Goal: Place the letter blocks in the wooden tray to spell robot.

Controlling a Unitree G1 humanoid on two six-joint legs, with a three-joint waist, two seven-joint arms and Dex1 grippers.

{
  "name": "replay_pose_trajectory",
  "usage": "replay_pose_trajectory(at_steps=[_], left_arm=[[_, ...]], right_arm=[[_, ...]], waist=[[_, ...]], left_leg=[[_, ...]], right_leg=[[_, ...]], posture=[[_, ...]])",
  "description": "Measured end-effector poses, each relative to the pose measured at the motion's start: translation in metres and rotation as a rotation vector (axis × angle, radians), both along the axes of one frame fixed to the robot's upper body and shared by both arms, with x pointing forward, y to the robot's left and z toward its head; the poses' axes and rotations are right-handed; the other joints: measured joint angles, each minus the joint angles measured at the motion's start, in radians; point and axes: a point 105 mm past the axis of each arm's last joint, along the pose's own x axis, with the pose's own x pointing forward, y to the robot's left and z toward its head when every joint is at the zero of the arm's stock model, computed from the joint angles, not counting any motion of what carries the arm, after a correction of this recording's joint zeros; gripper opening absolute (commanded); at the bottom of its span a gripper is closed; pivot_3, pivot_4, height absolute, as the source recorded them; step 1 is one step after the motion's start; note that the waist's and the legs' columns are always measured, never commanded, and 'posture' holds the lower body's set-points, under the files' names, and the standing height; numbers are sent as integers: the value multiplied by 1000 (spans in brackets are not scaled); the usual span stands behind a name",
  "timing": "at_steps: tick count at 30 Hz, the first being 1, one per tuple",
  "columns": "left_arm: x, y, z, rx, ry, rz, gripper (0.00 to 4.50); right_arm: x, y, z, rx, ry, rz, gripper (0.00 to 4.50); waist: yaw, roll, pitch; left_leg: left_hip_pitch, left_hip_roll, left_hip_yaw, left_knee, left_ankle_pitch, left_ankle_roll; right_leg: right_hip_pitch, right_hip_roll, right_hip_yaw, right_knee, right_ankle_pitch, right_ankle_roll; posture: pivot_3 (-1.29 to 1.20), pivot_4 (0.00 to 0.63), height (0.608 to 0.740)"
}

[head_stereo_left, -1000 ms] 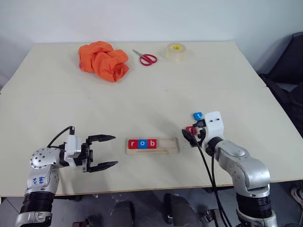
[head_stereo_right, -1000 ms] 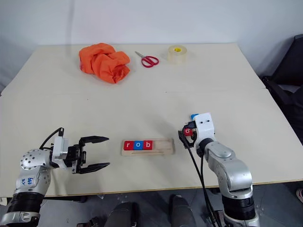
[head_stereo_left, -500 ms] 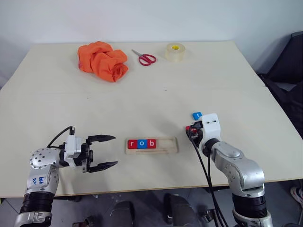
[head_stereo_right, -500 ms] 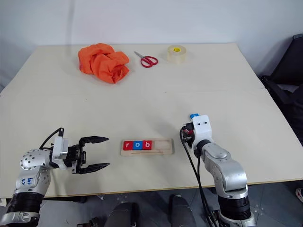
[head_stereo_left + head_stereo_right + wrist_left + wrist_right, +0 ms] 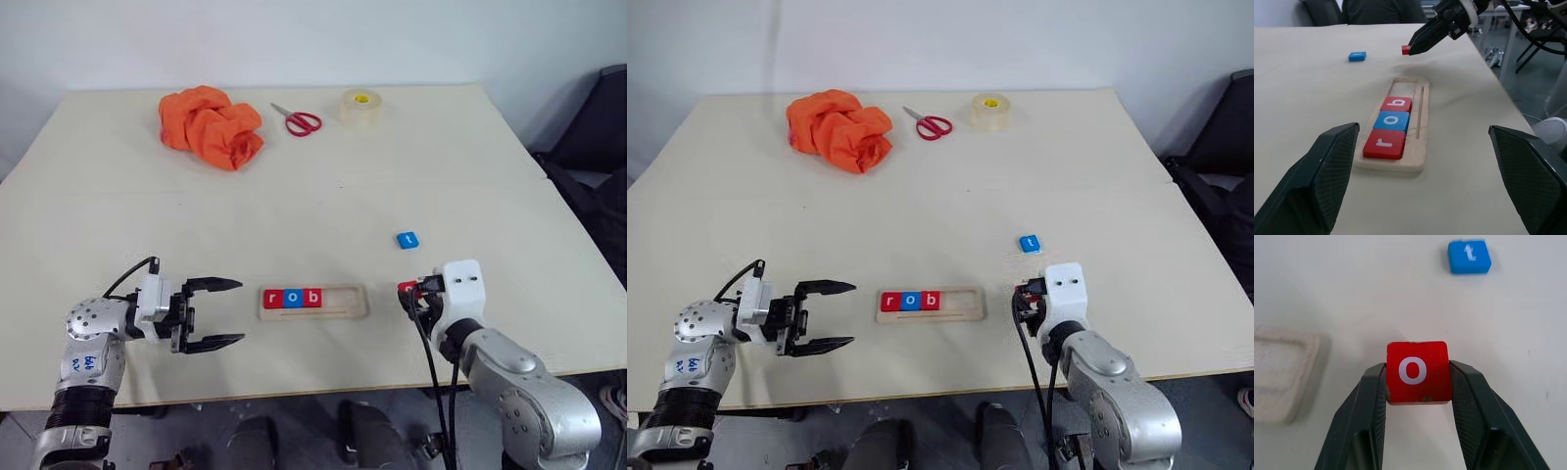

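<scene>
Your right end effector (image 5: 1418,394) grips the red "o" block (image 5: 1417,372); the wooden tray (image 5: 315,301), long axis left-right at lower centre, has its free slots just left of it, while the left end effector (image 5: 217,313) gapes empty.

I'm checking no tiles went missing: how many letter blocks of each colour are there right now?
Red square letter blocks: 3, r and b in the pale wooden tray, o in the right gripper.
Blue square letter blocks: 2, o in the tray, t on the table.
Total: 5
</scene>
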Motion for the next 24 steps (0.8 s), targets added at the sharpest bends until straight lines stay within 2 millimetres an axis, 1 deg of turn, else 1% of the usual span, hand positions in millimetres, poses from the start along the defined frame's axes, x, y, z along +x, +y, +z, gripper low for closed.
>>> replay_pose_trajectory(at_steps=[3, 5, 6, 8, 9, 12, 15, 19, 20, 22, 24], left_arm=[[2, 0, 1, -1, -2, 0, 4500], [2, 0, -1, -3, 9, 1, 4500], [3, 0, -2, -4, 14, 3, 4500], [4, 0, -3, -4, 17, 2, 4500], [5, -2, -1, -6, 10, -4, 4500], [7, -4, 2, -7, -7, -11, 4500], [7, -5, 2, -8, -8, -12, 4500], [7, -5, 2, -9, -11, -13, 4500], [7, -6, 2, -11, -12, -14, 4500], [6, -5, 1, -11, -9, -13, 4500], [5, -5, -1, -13, -4, -12, 4500]], right_arm=[[-1, 3, -3, 3, 24, 6, 1458], [-1, 3, -3, 3, 22, 2, 2177], [-1, 4, -3, 8, 22, 1, 2442], [-1, 4, -3, 13, 20, 1, 3111], [0, 4, -2, 13, 17, 1, 3538], [1, 4, 1, 4, 3, 15, 4467], [3, 2, 7, -28, -14, 58, 4467], [5, -7, 20, -143, -40, 191, 4467], [6, -10, 22, -184, -32, 255, 4467], [7, -22, 23, -255, -10, 324, 4467], [6, -26, 24, -304, 8, 422, 4467]], waist=[[2, 0, 0], [2, 0, 0], [2, 0, 0], [3, 0, 0], [3, 0, 0], [3, 0, 0], [2, 0, 0], [3, 0, 0], [3, 0, 0], [3, 0, 0], [4, 0, 0]], left_leg=[[0, 0, 0, 0, 0, 0], [0, 0, 0, 0, 0, 0], [-1, 0, 0, 0, 0, 0], [-1, 0, 0, 0, 0, 0], [-1, 0, 0, 0, 0, 0], [-1, 0, 0, 0, 0, 0], [-1, 0, 0, 0, 0, 0], [-1, 0, 0, 0, 0, 0], [-1, -1, 0, 0, 0, 0], [-1, -1, 0, -1, 0, 0], [-1, -1, 0, -1, 0, 0]], right_leg=[[0, 0, 0, 0, 0, 0], [0, 0, 0, -1, 0, 0], [0, 0, 0, -1, 0, 0], [0, 0, 0, -1, 0, 0], [0, 0, 0, -1, 0, 0], [0, 0, 0, -1, 0, 0], [0, 0, 0, -1, 0, 0], [0, 0, 0, -2, 0, 0], [0, 0, 0, -2, 0, 0], [0, 0, -1, -3, 0, 0], [0, 0, -1, -3, 0, 0]], posture=[[0, 150, 740], [0, 150, 740], [0, 150, 740], [0, 150, 740], [0, 150, 740], [0, 150, 740], [0, 150, 740], [0, 150, 740], [0, 150, 740], [0, 150, 740], [0, 150, 740]])
